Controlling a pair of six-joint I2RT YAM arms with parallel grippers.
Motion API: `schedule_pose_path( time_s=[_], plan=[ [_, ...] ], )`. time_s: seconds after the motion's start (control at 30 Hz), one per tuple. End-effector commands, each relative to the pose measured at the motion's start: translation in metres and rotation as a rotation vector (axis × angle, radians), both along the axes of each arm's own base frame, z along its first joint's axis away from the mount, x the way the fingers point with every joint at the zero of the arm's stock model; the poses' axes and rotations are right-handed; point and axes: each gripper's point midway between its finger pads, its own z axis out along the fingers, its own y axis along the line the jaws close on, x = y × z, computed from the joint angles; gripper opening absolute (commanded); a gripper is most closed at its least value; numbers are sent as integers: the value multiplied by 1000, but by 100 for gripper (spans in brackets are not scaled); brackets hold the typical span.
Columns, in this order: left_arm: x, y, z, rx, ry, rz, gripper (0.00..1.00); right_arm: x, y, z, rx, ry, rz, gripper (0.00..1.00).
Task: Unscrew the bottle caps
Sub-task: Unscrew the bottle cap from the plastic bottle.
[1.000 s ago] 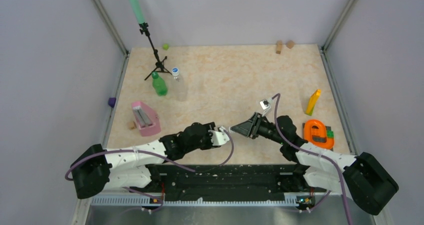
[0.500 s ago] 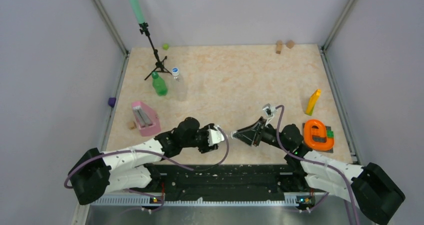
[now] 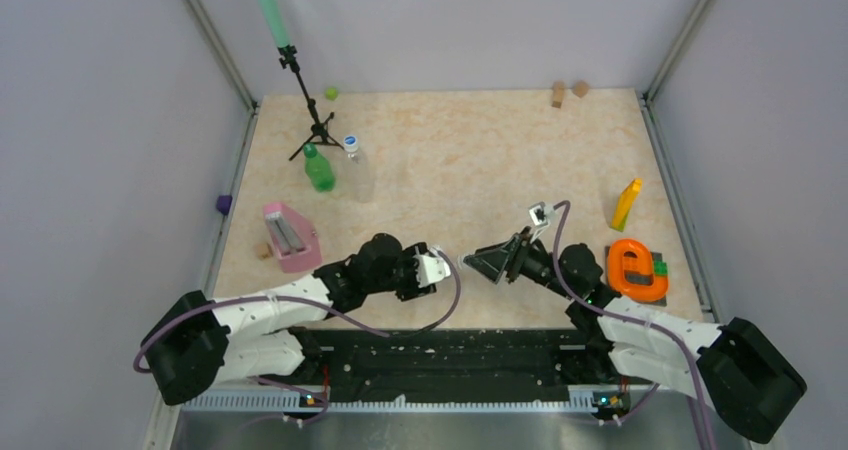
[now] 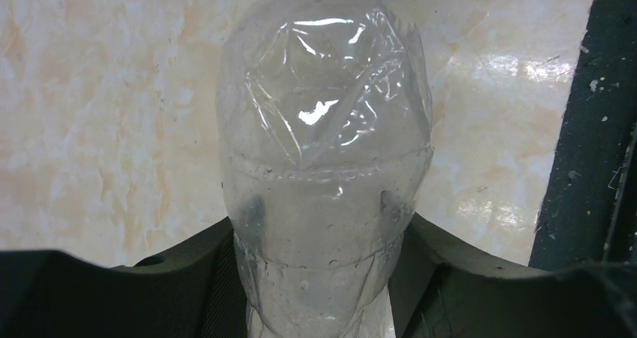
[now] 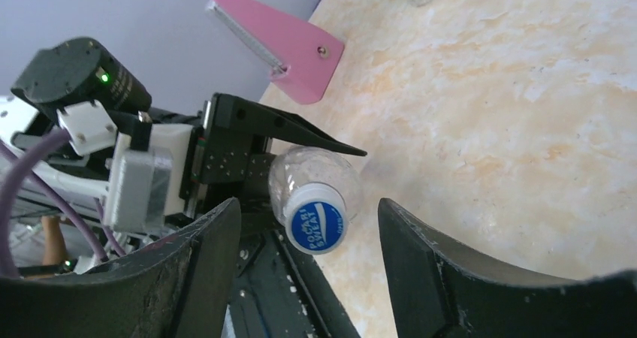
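Clamping crinkled clear plastic bottle (image 4: 323,165), left pincer (image 4: 319,267), round blue cap (image 5: 317,226)

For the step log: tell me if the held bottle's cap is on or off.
On. The blue cap sits on the clear bottle, between the open jaws of the right gripper.

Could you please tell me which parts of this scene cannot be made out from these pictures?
- Left wrist view: the clear bottle in the left end effector loses its cap at the top edge.
- Right wrist view: the blue cap hides that bottle's thread, so how loose it is cannot be told.
- Top view: the green bottle has a cap too small to judge.
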Motion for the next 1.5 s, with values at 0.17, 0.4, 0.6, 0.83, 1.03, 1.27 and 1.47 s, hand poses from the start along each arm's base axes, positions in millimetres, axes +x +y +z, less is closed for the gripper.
schedule_pose_path(
  time_s=[0.17, 0.4, 0.6, 0.83, 1.03, 1.27, 1.47],
  plan=[
    [26, -2, 21, 5, -134, 96, 0, 16, 9, 14, 43, 160, -37, 65],
    [25, -3, 24, 1, -183, 104, 0, 16, 16, 9, 56, 201, -12, 58],
    [23, -1, 25, 5, -188, 108, 0, 18, 17, 4, 51, 212, -17, 49],
    [21, 1, 27, -6, -198, 104, 0, 17, 14, 0, 35, 204, -26, 45],
    [21, 0, 22, 6, -192, 98, 0, 20, 7, 1, 39, 194, -70, 54],
    [20, -3, 18, 18, -175, 89, 0, 21, 5, -1, 43, 199, -85, 44],
    [21, -2, 19, 15, -176, 100, 0, 18, 8, -3, 32, 198, -56, 37]
  ],
)
